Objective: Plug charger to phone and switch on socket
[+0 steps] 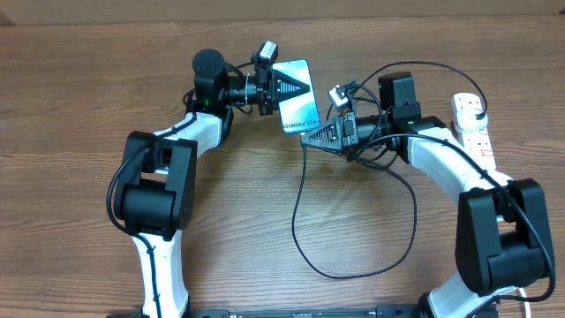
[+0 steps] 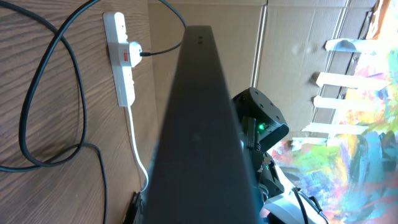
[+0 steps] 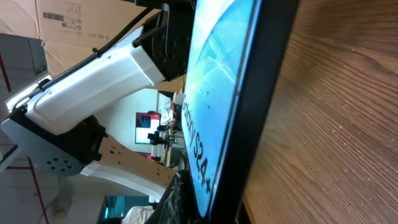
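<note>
A dark phone [image 2: 199,124] is filling the middle of the frame, top to bottom; a white socket [image 2: 121,62] is lying on the wooden table [image 2: 56,199] at the upper left; the black charger [image 2: 25,112] is looping down the left side; a white cord [image 2: 138,149] is trailing down from the socket; another arm [image 2: 261,124] is glowing green at the right.

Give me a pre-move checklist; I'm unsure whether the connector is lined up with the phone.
1. Phone clamped in left tool: ok.
2. Charger end held at right tool: ok, the cable leaves its tip.
3. Right tool tip at the phone's bottom edge: ok in the overhead view.
4. Connector seated in the phone's port: cannot tell, hidden in every view.
5. Charger's far end runs into the socket: ok.
6. Socket switch on: cannot tell.
</note>
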